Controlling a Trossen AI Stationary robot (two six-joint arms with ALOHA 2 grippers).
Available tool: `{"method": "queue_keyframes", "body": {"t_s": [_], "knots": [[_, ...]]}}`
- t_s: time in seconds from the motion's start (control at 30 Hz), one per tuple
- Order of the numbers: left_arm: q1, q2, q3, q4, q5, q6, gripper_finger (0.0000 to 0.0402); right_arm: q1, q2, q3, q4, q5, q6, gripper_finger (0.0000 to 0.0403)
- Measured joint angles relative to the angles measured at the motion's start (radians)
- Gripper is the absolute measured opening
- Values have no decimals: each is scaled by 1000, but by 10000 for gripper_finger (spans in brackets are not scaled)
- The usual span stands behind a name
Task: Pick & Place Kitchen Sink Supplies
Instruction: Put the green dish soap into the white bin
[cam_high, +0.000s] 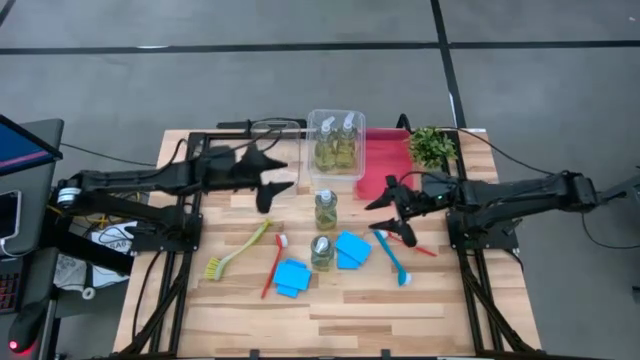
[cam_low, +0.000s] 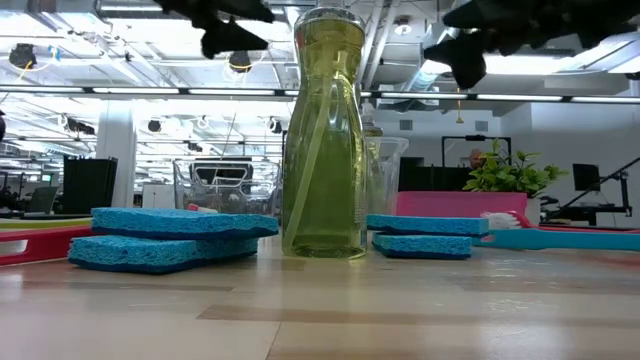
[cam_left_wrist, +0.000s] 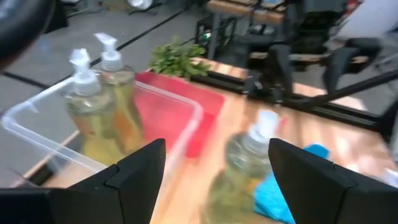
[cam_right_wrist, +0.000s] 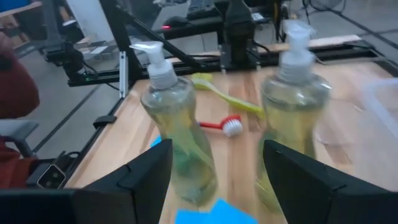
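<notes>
Two clear bottles of yellow-green liquid (cam_high: 335, 148) stand in the clear bin (cam_high: 312, 170). Two more stand on the table, one mid-table (cam_high: 326, 208) and one nearer the front (cam_high: 322, 252). Two pairs of stacked blue sponges (cam_high: 292, 277) (cam_high: 352, 248) lie flat beside the front bottle. A yellow-green brush (cam_high: 237, 250), a red brush (cam_high: 274, 265) and a blue brush (cam_high: 392, 257) lie on the wood. My left gripper (cam_high: 283, 176) hovers open, left of the clear bin and the mid-table bottle (cam_left_wrist: 245, 163). My right gripper (cam_high: 388, 216) hovers open, right of both table bottles (cam_right_wrist: 178, 130) (cam_right_wrist: 297, 118).
A red bin (cam_high: 385, 165) stands right of the clear bin, with a small leafy plant (cam_high: 432, 147) at the far right corner. Black frame rails (cam_high: 470, 290) run along both table sides. Bare wood lies along the near edge (cam_high: 330, 325).
</notes>
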Motion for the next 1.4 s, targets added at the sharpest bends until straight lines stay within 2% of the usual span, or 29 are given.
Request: {"method": "queue_keyframes", "body": {"t_s": [0.23,0.4,0.57,0.7,0.93,1.4], "knots": [[-77,-156,-153,62,-1,2,287,9,136,0,233,0,-12,244],[-116,-216,-228,83,-3,2,287,-4,194,0,288,2,-58,244],[-152,-226,-293,118,-3,10,287,-30,243,0,343,3,-65,244],[-165,-225,-304,125,13,11,287,-60,273,0,392,5,-65,244],[-185,-225,-304,154,141,60,287,-108,316,0,463,5,-89,244],[-197,-225,-304,155,146,62,287,-145,422,15,608,5,-91,244]]}}
